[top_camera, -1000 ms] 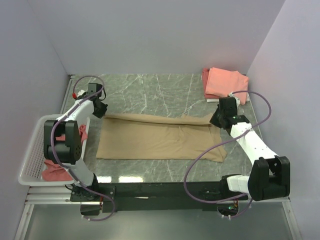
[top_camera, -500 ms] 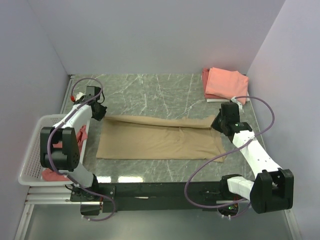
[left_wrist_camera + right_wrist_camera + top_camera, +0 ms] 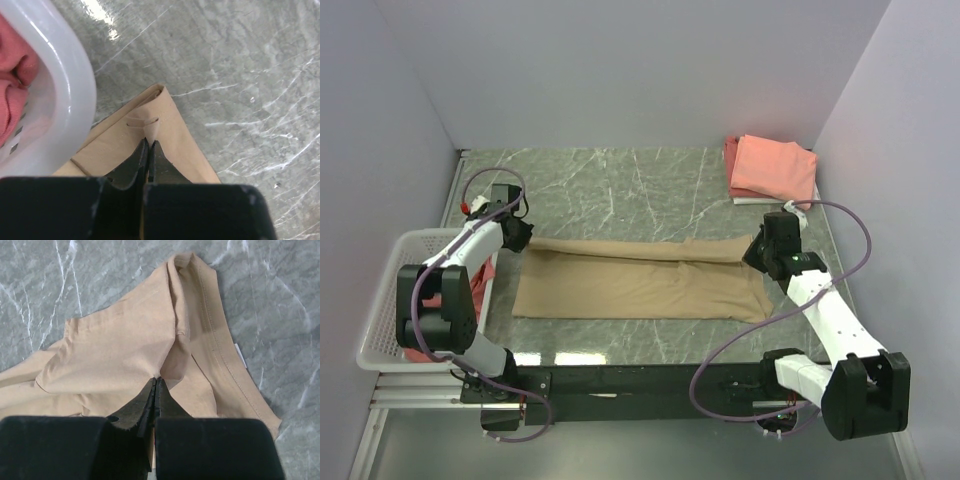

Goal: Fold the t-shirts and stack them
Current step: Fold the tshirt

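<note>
Fingers [image 3: 132,162] of the left hand [image 3: 148,143] are squeezed shut on a corner of the tan t-shirt [image 3: 640,280], right beside the white basket [image 3: 380,310]. The right hand [image 3: 156,381] is squeezed shut as well, holding a bunched bit of the same shirt at its other end (close to a stitched edge). Between the two hands the tan t-shirt lies long and flat on the gray marble counter [image 3: 620,185], with its far edge folded over. Pink-red shirts [image 3: 15,85] sit crumpled in the basket. A folded salmon-pink shirt [image 3: 775,165] rests on a redder shirt [image 3: 730,160] in the far right corner of the counter, well apart from the tan t-shirt.
</note>
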